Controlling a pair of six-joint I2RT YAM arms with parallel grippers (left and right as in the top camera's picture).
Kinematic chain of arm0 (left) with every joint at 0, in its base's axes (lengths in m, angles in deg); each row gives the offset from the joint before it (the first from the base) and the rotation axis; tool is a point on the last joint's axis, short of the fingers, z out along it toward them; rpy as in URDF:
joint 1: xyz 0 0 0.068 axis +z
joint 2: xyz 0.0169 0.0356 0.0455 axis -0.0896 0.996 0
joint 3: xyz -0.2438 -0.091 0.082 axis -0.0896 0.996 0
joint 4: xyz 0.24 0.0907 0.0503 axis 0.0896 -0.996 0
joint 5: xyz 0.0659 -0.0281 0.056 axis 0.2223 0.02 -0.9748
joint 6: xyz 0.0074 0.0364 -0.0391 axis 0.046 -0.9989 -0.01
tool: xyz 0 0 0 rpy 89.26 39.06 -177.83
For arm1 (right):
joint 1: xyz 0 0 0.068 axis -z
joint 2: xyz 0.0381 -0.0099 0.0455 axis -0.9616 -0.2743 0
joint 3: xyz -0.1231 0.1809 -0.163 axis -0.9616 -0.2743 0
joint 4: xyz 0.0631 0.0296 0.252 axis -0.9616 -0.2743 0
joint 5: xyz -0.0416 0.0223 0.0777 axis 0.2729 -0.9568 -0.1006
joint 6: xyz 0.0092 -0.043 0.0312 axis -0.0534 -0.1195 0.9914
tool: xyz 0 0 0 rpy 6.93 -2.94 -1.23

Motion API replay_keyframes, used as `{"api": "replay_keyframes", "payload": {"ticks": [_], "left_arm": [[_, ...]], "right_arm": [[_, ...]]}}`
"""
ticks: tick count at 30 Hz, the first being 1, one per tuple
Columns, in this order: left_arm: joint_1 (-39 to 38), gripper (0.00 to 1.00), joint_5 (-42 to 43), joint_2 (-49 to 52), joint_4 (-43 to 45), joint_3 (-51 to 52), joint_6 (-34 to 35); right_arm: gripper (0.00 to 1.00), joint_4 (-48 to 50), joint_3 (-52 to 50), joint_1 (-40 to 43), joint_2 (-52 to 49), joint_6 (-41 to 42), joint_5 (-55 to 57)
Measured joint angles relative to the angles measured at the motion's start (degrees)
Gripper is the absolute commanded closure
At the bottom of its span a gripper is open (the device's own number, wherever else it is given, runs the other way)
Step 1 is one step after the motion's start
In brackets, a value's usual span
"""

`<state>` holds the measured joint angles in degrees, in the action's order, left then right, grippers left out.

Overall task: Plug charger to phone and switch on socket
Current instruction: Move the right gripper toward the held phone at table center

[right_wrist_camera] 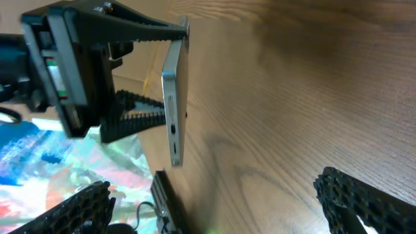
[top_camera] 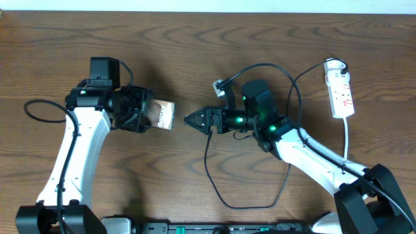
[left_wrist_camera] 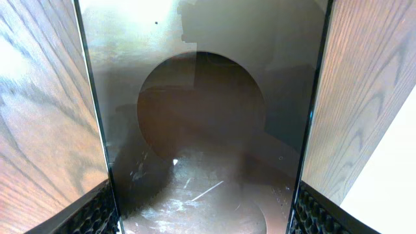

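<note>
My left gripper (top_camera: 155, 115) is shut on the phone (top_camera: 164, 115) and holds it flat above the table, its free end pointing right. In the left wrist view the glossy brown face of the phone (left_wrist_camera: 208, 130) fills the space between both fingers (left_wrist_camera: 91, 214). My right gripper (top_camera: 190, 120) faces that end from a short gap away; its fingers (right_wrist_camera: 364, 201) stand wide open with nothing between them. From there I see the phone's silver edge (right_wrist_camera: 174, 110) with its port. The charger cable (top_camera: 247, 207) loops on the table; its tip is hidden under the right gripper. The socket (top_camera: 341, 91) lies at the far right.
The socket's white cord (top_camera: 348, 140) runs down towards the right arm's base. A black rail (top_camera: 195, 227) lines the table's front edge. Another black cable (top_camera: 260, 65) arcs over the right wrist.
</note>
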<state>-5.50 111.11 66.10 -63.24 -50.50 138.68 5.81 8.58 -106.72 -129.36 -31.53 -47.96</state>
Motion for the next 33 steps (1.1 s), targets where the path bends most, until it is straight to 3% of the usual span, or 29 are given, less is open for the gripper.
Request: {"api": "replay_keyframes", "payload": {"ticks": [9,17,24,33], "left_arm": [[-5.31,0.92,0.42,0.0,0.48,0.0,3.19],[-9.55,0.93,0.42,0.0,0.48,0.0,11.26],[-11.82,0.92,0.44,0.0,0.48,0.0,16.79],[-11.82,0.92,1.01,0.0,0.44,0.0,18.84]], "right_arm": [[0.01,0.02,0.0,-1.09,0.0,1.57,3.06],[0.1,0.07,0.0,-2.89,0.0,2.93,6.49],[0.11,0.09,0.0,-4.87,0.0,5.73,9.16],[0.26,0.09,0.0,-4.87,0.0,7.61,10.38]]}}
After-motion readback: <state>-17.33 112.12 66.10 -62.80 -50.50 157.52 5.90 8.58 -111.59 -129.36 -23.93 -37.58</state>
